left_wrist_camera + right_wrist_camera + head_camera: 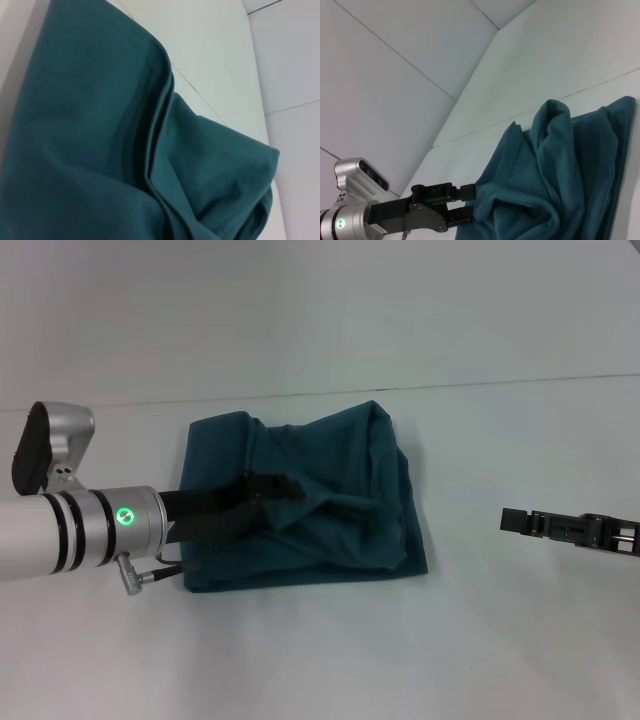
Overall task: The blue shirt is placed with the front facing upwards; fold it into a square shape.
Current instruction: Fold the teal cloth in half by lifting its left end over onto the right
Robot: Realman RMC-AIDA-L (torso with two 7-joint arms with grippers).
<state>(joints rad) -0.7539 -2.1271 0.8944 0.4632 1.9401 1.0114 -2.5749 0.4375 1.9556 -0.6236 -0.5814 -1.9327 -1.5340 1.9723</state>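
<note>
on the white table (480, 640) — left gripper (290, 487) jaws closing over the blue shirt (340, 500); right gripper (512, 521) apart, jaws' state unclear.

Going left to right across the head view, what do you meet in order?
Left arm's silver wrist with the green light → left gripper, reaching over the blue shirt from its left edge → bare white table → right gripper, off the cloth near the right edge.

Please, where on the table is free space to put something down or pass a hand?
Bare table lies before the blue shirt, behind it, and between it and the right gripper. Crowded is the shirt's left side, where the left gripper works.
</note>
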